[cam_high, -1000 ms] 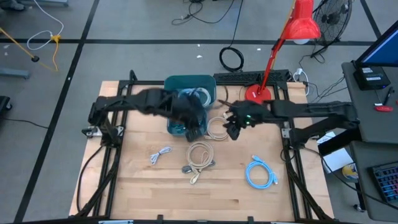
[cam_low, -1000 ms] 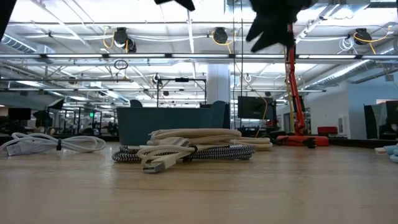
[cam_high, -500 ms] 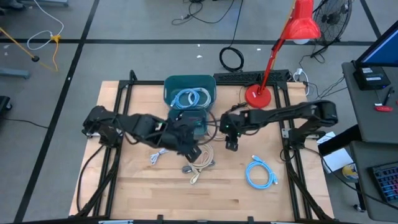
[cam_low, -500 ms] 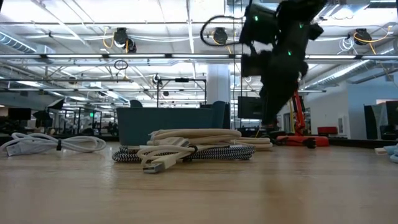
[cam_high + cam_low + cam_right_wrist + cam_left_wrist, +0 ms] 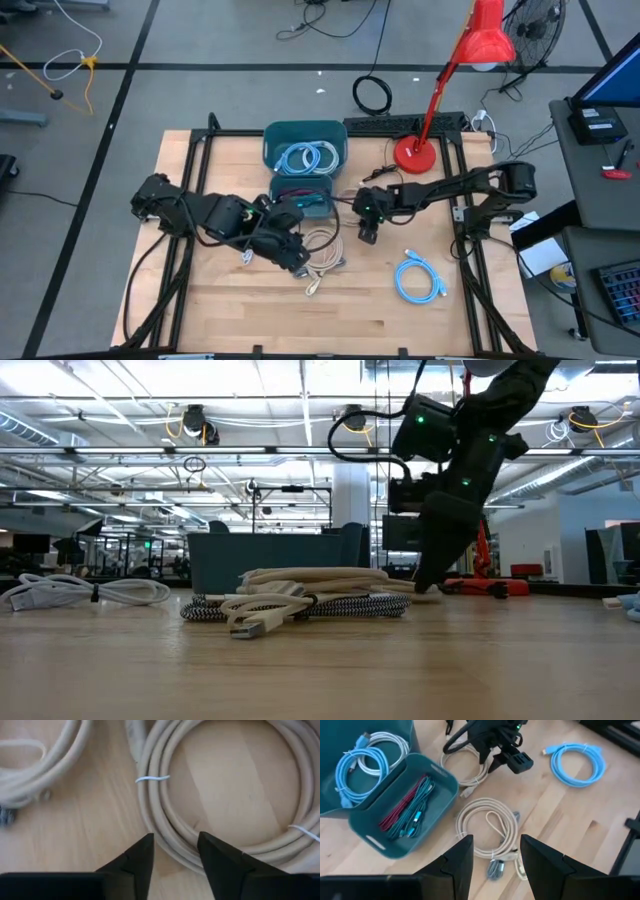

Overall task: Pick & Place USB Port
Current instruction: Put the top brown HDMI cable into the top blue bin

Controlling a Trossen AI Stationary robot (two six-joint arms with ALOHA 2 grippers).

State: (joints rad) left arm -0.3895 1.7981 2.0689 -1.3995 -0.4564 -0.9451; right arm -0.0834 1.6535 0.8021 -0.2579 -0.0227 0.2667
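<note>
Tabletop now has the right claw (image 5: 175, 852), spread, lowered over the beige cable coil (image 5: 210, 827).

A light wooden table (image 5: 370, 320) is seen w/ several items laid on it — a teal bin (image 5: 305, 150) at the far edge, beige cable coils (image 5: 322, 248) near the middle, a white cable (image 5: 258, 248), a blue coil (image 5: 418, 277) and a red lamp base (image 5: 411, 152).
</note>
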